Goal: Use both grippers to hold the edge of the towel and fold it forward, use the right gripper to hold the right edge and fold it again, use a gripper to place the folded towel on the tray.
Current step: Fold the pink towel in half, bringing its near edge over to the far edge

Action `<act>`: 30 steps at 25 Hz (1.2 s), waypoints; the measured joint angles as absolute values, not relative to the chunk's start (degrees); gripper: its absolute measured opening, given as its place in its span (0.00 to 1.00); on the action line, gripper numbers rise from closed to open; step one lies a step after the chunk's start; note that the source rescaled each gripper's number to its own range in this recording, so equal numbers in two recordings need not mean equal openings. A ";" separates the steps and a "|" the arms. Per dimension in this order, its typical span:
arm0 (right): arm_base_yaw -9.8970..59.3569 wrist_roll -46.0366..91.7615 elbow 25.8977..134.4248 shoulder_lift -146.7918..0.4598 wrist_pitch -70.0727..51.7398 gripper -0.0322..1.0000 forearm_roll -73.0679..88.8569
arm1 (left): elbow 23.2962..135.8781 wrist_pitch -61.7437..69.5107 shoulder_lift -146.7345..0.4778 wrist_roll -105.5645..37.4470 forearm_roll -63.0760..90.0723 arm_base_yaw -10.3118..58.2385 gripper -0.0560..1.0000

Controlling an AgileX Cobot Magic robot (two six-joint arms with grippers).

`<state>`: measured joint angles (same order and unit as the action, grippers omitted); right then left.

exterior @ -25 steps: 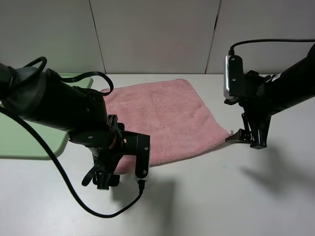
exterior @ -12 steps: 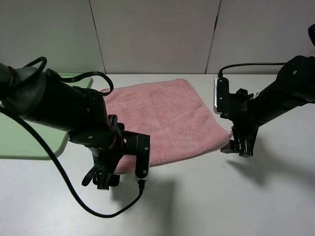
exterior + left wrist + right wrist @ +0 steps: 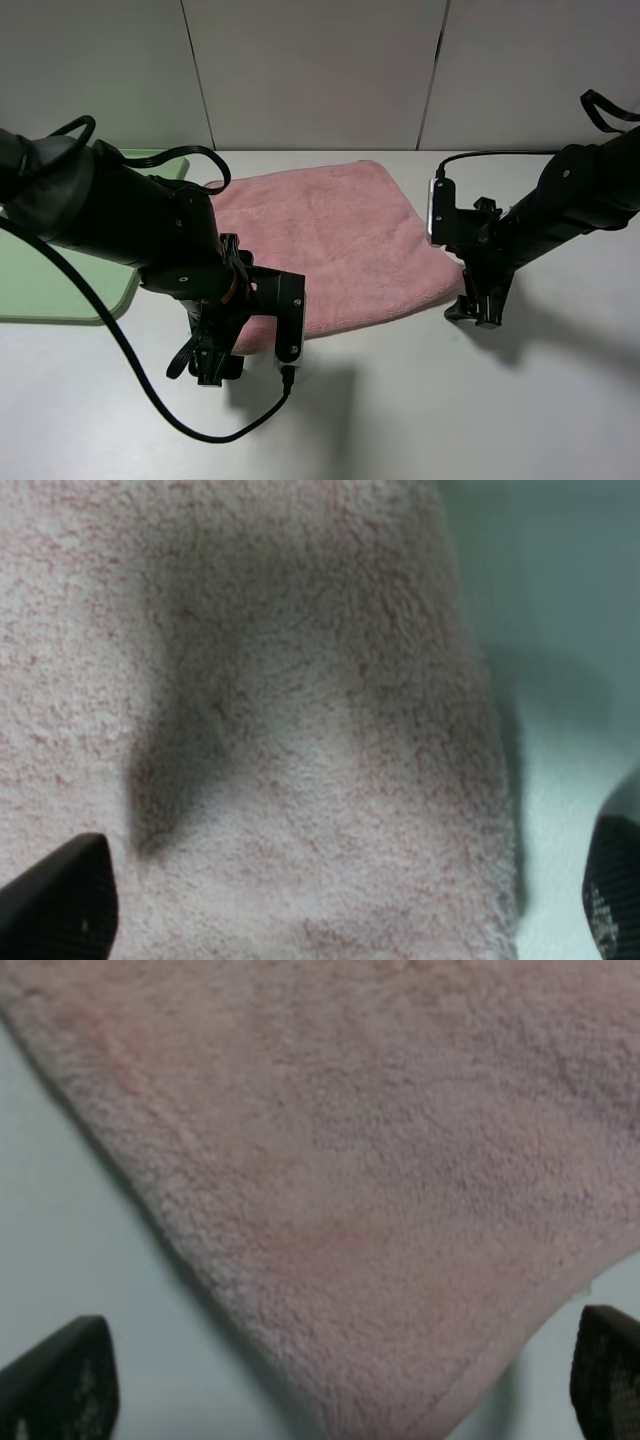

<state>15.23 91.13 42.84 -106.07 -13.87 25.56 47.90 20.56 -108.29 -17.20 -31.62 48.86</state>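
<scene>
R gripper (image 3: 474, 312) has swung in & dropped to the towel (image 3: 330, 235)'s near-right corner; L gripper (image 3: 205, 365) hasn't budged at the near-left one. We see both sets of jaws apart, nothing pinched yet. Towel lies flat on the table (image 3: 420, 420), tray (image 3: 50, 295) to its left. Near hem (image 3: 380, 315) runs left-right betw. the grippers, one corner under each, so we judge closing comes next.

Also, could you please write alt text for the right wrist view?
A corner of the pink towel lies flat on the pale table, filling most of the view. The corner sits between the dark tips of the open jaws.
</scene>
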 joint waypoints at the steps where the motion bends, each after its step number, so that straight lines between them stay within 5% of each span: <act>1: 15.23 91.13 42.80 -106.13 -13.87 1.00 25.56 | 47.90 20.56 -108.29 -17.20 -31.62 48.86 0.92; 9: 15.23 91.01 42.80 -106.13 -13.11 0.99 25.77 | 47.90 20.56 -108.29 -17.20 -31.62 48.86 0.92; 17: 15.27 90.90 42.80 -106.38 -10.85 0.85 25.92 | 47.90 20.56 -108.29 -17.20 -31.62 48.86 0.86; 24: 15.27 90.90 42.80 -106.76 -10.35 0.72 25.87 | 47.90 20.56 -108.29 -17.20 -31.62 48.86 0.67; 30: 15.27 90.90 42.80 -107.05 -10.46 0.48 25.70 | 46.05 20.52 -108.29 -17.20 -31.57 48.86 0.34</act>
<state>15.27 90.90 42.80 -107.05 -10.46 25.70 46.05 20.52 -108.29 -17.20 -31.57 48.86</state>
